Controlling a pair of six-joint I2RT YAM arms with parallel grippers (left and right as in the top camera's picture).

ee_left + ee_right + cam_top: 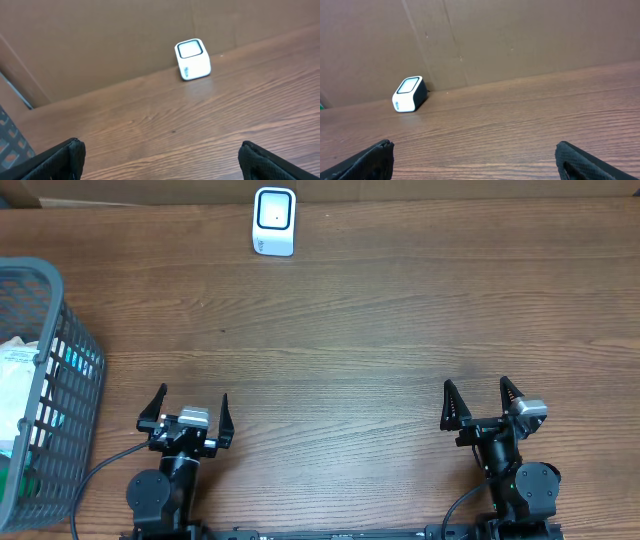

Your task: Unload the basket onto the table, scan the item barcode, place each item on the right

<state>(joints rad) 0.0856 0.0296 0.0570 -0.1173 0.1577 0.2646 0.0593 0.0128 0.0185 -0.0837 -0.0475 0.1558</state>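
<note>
Wood-grain table (380, 320), cardboard wall (520, 35) behind.
Overhead: white scanner (274, 222) at far edge; grey basket (70, 350) at left holds white packet (14, 365), seen only from here. Left gripper (192, 402), right gripper (476, 392) at near edge, both spread wide, empty.
Left wrist: scanner ahead, slightly right; basket corner lower left.
Right wrist: scanner far left, just beside wall, side profile and tilted window visible.

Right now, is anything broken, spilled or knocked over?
No, nothing stands out. The white barcode scanner stands upright at the far edge of the table, the gray basket sits at the left holding packages, and the left gripper and right gripper are open and empty.
</note>
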